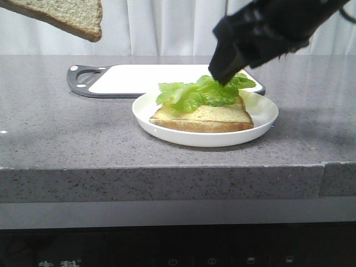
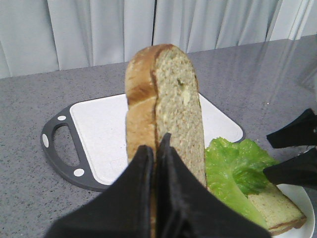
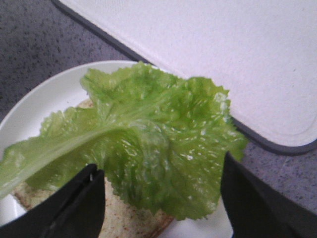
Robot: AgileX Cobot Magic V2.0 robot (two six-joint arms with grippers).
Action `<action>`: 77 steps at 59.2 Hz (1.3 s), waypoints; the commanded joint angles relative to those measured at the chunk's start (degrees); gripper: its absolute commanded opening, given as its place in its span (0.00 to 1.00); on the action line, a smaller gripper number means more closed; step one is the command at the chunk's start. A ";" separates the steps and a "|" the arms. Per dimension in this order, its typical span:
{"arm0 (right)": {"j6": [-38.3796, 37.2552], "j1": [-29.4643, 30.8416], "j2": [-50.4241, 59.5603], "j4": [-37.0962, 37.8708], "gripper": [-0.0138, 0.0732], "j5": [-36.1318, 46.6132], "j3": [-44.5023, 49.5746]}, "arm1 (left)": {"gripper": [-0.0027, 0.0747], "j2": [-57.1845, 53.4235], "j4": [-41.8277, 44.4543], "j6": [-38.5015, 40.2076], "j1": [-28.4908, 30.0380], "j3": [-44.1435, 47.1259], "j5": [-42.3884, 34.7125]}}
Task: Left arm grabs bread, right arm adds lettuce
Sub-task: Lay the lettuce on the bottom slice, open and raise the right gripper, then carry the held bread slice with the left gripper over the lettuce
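Note:
The bread (image 1: 67, 16), a thick tan slice with a brown crust, hangs high at the far left, its upper part out of the front view. My left gripper (image 2: 156, 144) is shut on its lower edge, and the slice (image 2: 168, 99) stands upright between the fingers. The ruffled green lettuce (image 1: 200, 92) lies on a flatter slice (image 1: 206, 119) in a white plate (image 1: 256, 130). My right gripper (image 1: 222, 75) hovers at the leaf's back right, open. Its fingers stand wide apart on either side of the lettuce (image 3: 148, 139) without gripping it.
A white cutting board (image 1: 139, 78) with a dark grey handle lies behind the plate on the grey speckled counter. White curtains hang at the back. The counter's front edge drops off near the camera.

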State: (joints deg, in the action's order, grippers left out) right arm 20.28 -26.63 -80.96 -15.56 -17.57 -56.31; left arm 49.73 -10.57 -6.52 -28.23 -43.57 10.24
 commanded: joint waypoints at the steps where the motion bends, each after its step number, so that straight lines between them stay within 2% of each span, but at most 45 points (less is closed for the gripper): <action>1: 0.46 0.42 5.85 -0.36 0.75 2.37 -1.42 | 0.01 -0.75 -0.87 0.25 0.13 -1.59 -5.19; 8: 0.46 0.42 9.99 -0.36 0.75 -0.31 -1.42 | 0.01 -0.75 -2.59 0.25 0.13 -1.59 -5.19; 12: 0.41 0.42 12.74 -0.36 0.70 -2.47 -1.29 | 0.01 -0.75 -3.37 0.25 0.13 -1.59 -5.06; 14: 0.41 0.42 14.11 -0.36 0.61 -3.44 -0.97 | 0.01 -0.75 -3.41 0.25 0.13 -1.59 -4.83; 17: 0.41 0.42 16.09 -0.36 0.52 -3.67 -0.32 | 0.01 -0.75 -3.86 0.25 0.13 -1.59 -4.72; 25: 0.47 0.42 22.05 -0.36 0.12 -2.58 3.63 | 0.01 -0.75 -8.32 0.25 0.13 -1.59 -4.27; 27: 0.41 0.42 24.01 -0.36 0.07 -2.26 4.76 | 0.01 -0.62 -9.65 0.25 0.13 -1.59 -3.82; 36: 0.41 0.42 31.62 -0.66 0.09 -0.55 9.69 | 0.01 1.96 -14.81 0.25 0.13 -3.06 0.31; 49: 0.41 0.42 43.46 -2.29 0.09 -1.72 14.79 | 0.01 16.92 -27.17 -1.78 0.18 -16.32 19.56; 52: 0.41 0.42 45.29 -2.29 0.09 -2.39 15.63 | 0.01 20.86 -33.06 -7.01 0.29 -20.24 22.61; 60: 0.41 0.42 48.48 -2.29 0.09 -3.53 17.67 | 0.01 31.78 -60.80 -25.40 3.67 -27.81 35.08; 64: 0.41 0.42 49.05 -2.29 0.09 -3.59 18.29 | 0.01 36.68 -70.13 -29.20 5.18 -30.22 40.29; 77: 0.41 0.42 49.09 -2.29 0.09 -3.15 18.30 | 0.01 46.44 -71.74 -29.34 5.71 -34.03 41.50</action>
State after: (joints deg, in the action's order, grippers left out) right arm 20.28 -26.63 -31.95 -16.97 -25.22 -36.51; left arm 95.95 -77.54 -35.12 -22.76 -74.81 50.20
